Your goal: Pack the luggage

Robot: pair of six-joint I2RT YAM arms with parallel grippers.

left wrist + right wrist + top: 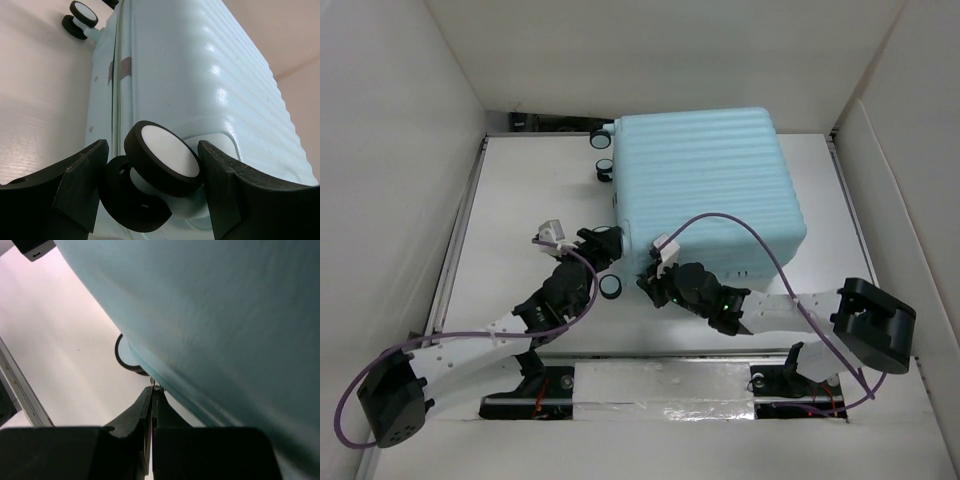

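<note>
The luggage is a pale aqua ribbed hard-shell suitcase, lying flat and closed on the white table. My left gripper is at its near-left corner. In the left wrist view my left gripper has its fingers on either side of a black-and-white double caster wheel, touching it. My right gripper is at the near edge of the luggage. In the right wrist view my right gripper is pressed shut on a small metal zipper pull beside the shell.
Two more caster wheels stick out at the suitcase's far-left corner, and they also show in the left wrist view. White walls enclose the table on three sides. Purple cables loop over the arms.
</note>
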